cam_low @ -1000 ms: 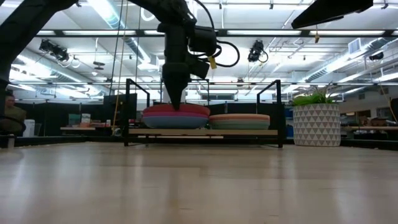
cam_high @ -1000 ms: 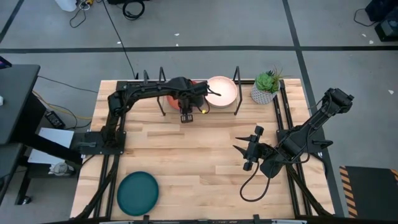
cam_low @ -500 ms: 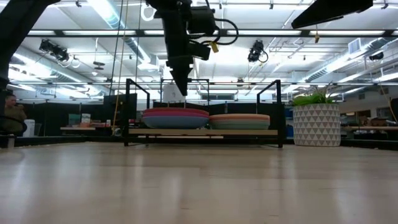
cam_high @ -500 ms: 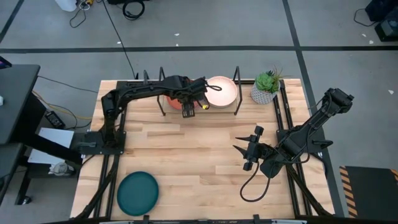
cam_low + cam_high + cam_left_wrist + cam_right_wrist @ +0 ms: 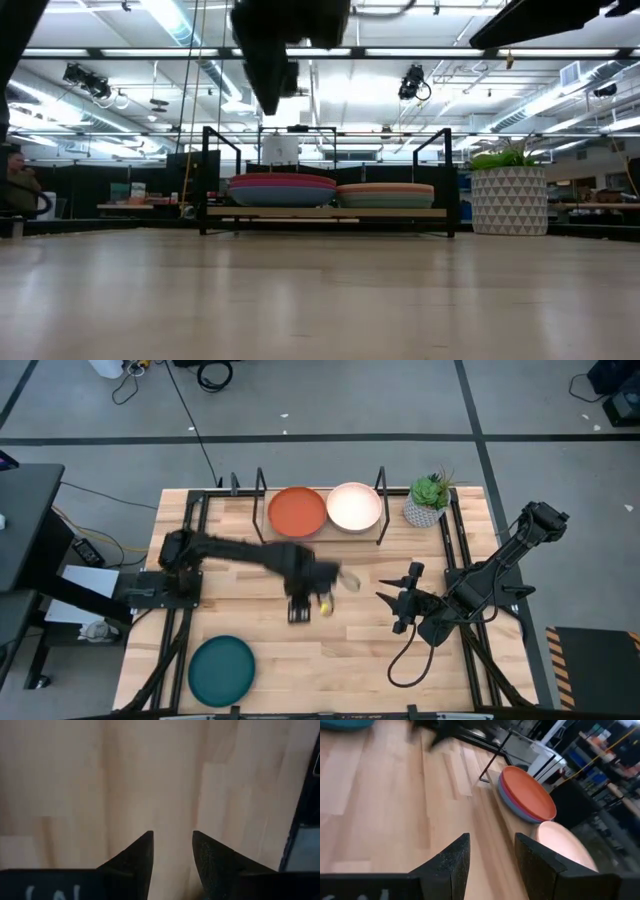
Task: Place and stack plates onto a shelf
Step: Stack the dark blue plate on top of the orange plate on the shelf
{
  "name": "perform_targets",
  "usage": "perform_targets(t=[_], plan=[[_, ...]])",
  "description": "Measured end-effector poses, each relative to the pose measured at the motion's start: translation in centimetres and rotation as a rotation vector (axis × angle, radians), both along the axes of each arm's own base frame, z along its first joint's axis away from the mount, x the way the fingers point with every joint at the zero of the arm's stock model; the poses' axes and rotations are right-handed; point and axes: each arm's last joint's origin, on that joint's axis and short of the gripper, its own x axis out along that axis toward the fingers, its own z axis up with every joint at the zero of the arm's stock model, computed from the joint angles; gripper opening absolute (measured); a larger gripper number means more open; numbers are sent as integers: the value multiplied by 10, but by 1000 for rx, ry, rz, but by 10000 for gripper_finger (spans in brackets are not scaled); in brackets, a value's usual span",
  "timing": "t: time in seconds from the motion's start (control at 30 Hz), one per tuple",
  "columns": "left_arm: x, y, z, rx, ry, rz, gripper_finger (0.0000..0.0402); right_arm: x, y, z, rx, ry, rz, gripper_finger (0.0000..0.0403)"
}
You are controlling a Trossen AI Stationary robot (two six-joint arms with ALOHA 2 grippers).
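Observation:
The shelf (image 5: 330,212) stands at the table's far edge with two stacks of plates resting on its board. An orange plate (image 5: 297,511) tops the left stack (image 5: 283,188); a cream-peach plate (image 5: 354,506) tops the right stack (image 5: 385,194). A teal plate (image 5: 221,669) lies flat on the table at the near left. My left gripper (image 5: 298,612) hangs open over bare wood mid-table, with nothing between its fingers (image 5: 140,852). My right gripper (image 5: 400,602) waits open at the right, above the table.
A potted plant (image 5: 427,500) in a white patterned pot (image 5: 508,200) stands right of the shelf. Black upright hoops (image 5: 380,485) frame the shelf's ends. Bare slatted wood (image 5: 250,580) lies between the shelf and the teal plate.
My left gripper has come up off the orange plate on the left stack and swung fast toward the table's near edge, ending mid-table. The orange plate stays on top of the stack.

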Motion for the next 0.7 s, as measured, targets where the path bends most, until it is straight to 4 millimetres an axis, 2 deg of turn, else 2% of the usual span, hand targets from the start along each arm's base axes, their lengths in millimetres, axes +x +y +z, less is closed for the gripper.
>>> perform_targets(t=[0.17, 0.33, 0.5, 0.63, 0.7], plan=[[-15, -72, 0, 121, 0, 44, 142, 0, -2, 1, -115, 23, -3, 162], [-39, -130, 0, 174, -24, 251, 142, 4, -8, 1, -191, 57, -14, 162], [-63, -175, -6, 178, -52, 549, 142, 8, -14, 2, -246, 97, -22, 162], [-75, -201, -27, 174, 22, 745, 142, 14, -20, 4, -274, 102, -33, 162], [-76, -207, -40, 180, 101, 807, 142, 19, -23, 7, -278, 95, -32, 162]])
